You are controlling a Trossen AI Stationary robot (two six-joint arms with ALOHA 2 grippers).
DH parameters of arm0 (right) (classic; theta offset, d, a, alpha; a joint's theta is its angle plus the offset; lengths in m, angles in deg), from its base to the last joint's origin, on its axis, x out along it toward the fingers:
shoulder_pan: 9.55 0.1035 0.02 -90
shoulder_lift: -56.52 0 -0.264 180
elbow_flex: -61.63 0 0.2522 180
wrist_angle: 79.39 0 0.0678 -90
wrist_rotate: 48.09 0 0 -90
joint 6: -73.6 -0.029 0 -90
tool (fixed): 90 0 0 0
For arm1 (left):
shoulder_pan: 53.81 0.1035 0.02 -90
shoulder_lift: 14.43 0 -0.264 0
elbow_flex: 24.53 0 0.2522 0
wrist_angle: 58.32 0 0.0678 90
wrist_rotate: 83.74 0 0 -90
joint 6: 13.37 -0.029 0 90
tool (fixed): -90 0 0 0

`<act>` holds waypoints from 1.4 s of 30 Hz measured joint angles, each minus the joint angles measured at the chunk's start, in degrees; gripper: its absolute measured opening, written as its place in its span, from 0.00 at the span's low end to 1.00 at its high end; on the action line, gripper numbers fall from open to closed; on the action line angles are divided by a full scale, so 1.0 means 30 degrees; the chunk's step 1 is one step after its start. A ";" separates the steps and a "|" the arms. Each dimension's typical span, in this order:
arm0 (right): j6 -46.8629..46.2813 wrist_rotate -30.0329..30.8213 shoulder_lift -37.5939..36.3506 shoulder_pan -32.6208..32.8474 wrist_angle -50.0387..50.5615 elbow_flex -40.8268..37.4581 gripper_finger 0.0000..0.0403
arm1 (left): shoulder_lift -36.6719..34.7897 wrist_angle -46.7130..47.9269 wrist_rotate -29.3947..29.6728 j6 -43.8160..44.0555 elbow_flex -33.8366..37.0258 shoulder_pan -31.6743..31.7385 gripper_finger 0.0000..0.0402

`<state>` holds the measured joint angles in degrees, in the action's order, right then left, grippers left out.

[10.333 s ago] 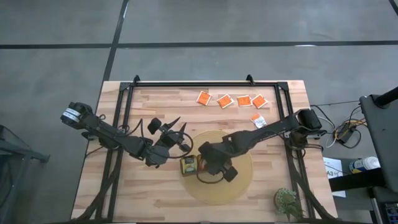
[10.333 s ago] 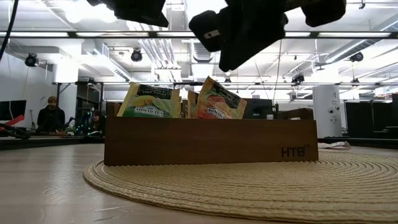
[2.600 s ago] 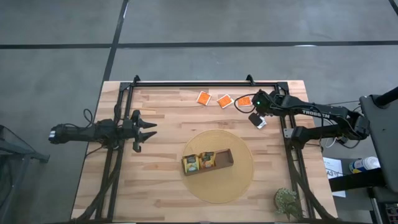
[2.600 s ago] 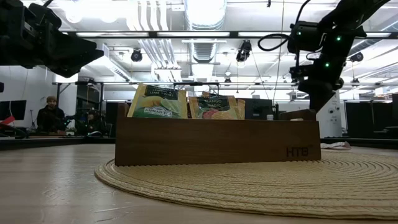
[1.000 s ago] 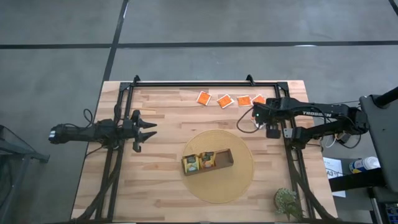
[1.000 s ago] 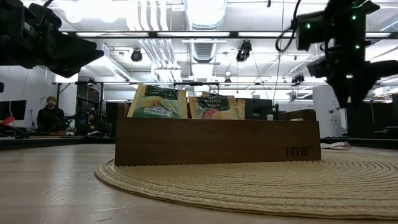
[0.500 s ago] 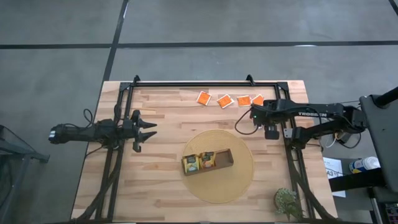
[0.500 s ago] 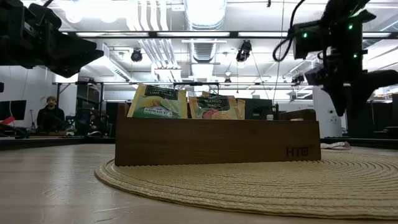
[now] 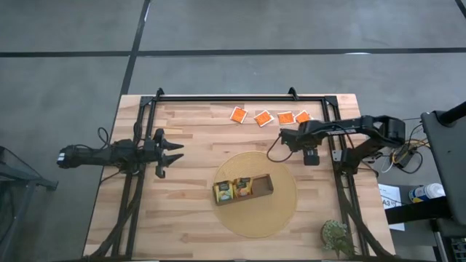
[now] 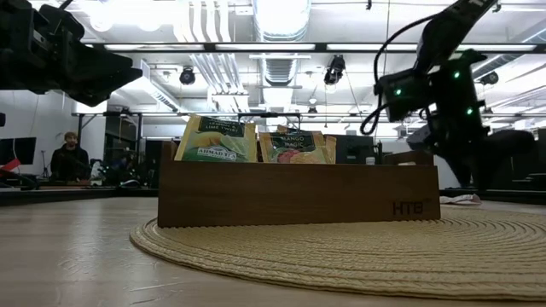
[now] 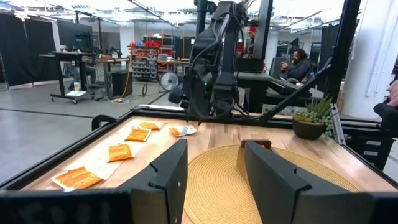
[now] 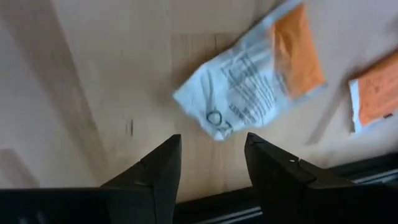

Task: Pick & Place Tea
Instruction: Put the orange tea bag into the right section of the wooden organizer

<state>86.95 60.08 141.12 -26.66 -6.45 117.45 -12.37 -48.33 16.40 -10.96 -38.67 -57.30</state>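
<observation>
Several bright orange tea sachets [image 9: 263,118] lie flat in a row near the table's far edge. A white-and-orange sachet [image 12: 249,68] lies flat on the wood just ahead of my right gripper [image 12: 211,168], which points steeply down, open and close above the table [image 9: 304,148]. The brown wooden tray [image 9: 244,188] stands on a round woven mat [image 9: 277,211] and holds a green-and-yellow sachet [image 10: 215,139] and a yellow-orange one [image 10: 294,147], both upright. My left gripper [image 9: 171,149] waits open and level at the table's left side.
A black frame rail [image 9: 240,97] runs along the far edge, and side rails run by both arms. A small potted plant [image 9: 336,236] stands at the near right corner. Another orange sachet [image 12: 376,93] lies close to the white-and-orange one. People sit in the room behind.
My right gripper has come down toward the table and tipped more steeply, shifting well toward the table's right and far edges above the white-and-orange sachet. The sachets and the tray have kept their places.
</observation>
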 joint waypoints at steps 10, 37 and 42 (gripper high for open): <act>-0.0382 0.1176 0.2647 -0.0006 -0.1544 -0.0079 0.41 | 0.0000 0.0007 -0.0002 -0.0002 0.0000 0.0000 0.38; -0.2706 -0.3770 0.0589 0.0044 0.0241 0.2464 0.02 | 0.0000 0.0007 0.0003 -0.0004 0.0000 0.0007 0.38; -0.3417 -0.6527 -0.0262 0.0237 0.1138 0.4325 0.02 | 0.0000 0.0005 0.0000 -0.0004 0.0000 0.0003 0.38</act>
<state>76.70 40.50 140.33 -25.95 -3.04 130.42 -12.37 -48.31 16.40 -10.98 -38.67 -57.29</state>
